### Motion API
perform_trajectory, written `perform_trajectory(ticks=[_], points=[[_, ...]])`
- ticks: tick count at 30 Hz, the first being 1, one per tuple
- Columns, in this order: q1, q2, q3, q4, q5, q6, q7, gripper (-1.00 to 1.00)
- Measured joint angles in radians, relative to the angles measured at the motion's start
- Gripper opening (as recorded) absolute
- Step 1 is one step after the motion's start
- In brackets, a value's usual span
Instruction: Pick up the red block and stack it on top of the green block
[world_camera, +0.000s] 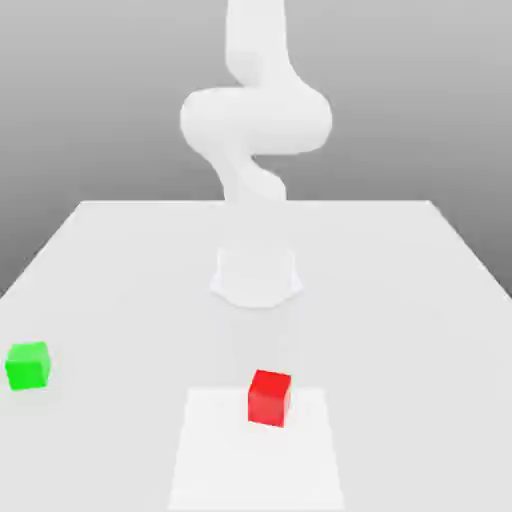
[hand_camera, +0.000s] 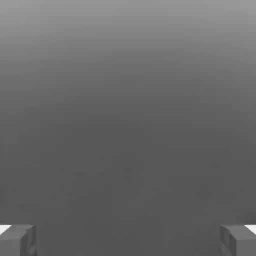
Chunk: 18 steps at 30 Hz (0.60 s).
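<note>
Red block (world_camera: 270, 397) sits upright, apart from green block (world_camera: 27, 365).

One red block (world_camera: 270, 397), one green block (world_camera: 27, 365).

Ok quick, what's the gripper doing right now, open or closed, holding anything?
Gripper: open, fingers spread wide apart, nothing between them.

Simulated test scene, not a real room: plain white table (world_camera: 120, 260) under flat grey backdrop, smooth featureless white arm (world_camera: 255, 120) rising from table's middle, no furnishings around it.
</note>
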Motion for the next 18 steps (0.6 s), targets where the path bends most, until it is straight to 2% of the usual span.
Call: perform_trajectory(ticks=[13,18], points=[[-0.035,0.437,0.073,-0.370,0.014,0.313,0.173,0.00],[-0.040,0.667,0.091,-0.506,0.011,0.477,0.250,0.00]])
